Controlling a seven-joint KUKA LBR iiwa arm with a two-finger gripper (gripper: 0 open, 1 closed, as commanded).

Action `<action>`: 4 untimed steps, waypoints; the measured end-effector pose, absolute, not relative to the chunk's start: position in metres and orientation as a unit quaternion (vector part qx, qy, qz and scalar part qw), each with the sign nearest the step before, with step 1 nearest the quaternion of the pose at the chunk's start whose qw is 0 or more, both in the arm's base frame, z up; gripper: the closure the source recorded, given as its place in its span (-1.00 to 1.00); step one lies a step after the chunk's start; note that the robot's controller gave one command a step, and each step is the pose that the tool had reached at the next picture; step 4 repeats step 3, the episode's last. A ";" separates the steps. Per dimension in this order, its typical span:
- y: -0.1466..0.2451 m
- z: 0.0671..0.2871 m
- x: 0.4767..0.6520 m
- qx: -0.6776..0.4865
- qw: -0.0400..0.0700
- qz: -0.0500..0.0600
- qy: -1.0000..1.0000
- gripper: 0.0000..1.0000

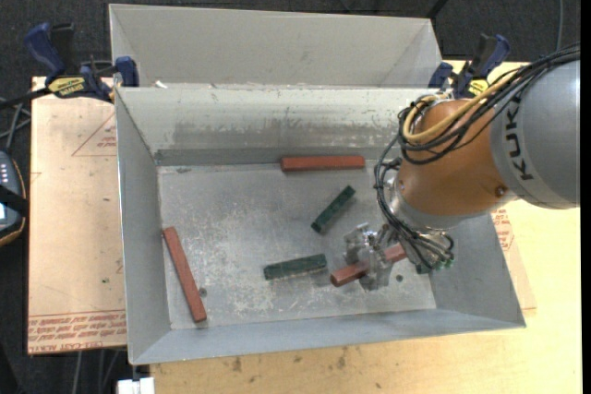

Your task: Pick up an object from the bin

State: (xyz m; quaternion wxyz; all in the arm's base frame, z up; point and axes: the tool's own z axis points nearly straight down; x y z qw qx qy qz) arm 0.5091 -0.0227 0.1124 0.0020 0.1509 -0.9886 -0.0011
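A short red block [346, 275] lies on the floor of the bin [231, 208] near its front right corner. Its long axis slants up to the right and runs beneath the claw [371, 256], which is directly over it. Whether the claw is clenched or released cannot be told. A dark green bar [295, 268] lies just to the block's left.

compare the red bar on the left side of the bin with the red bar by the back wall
The left red bar is longer and looks thinner; the back red bar is shorter and stouter. The left red bar slants along the left wall of the bin; the back red bar lies nearly level along its back wall. Both are straight, reddish-brown and lie flat.
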 end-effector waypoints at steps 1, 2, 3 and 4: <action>-0.023 0.130 0.510 0.150 -0.001 0.000 -0.989 1.00; -0.023 0.137 0.511 0.150 -0.002 0.000 -0.989 1.00; -0.022 0.146 0.510 0.150 0.000 -0.001 -0.989 1.00; -0.022 0.146 0.510 0.150 0.000 -0.001 -0.989 1.00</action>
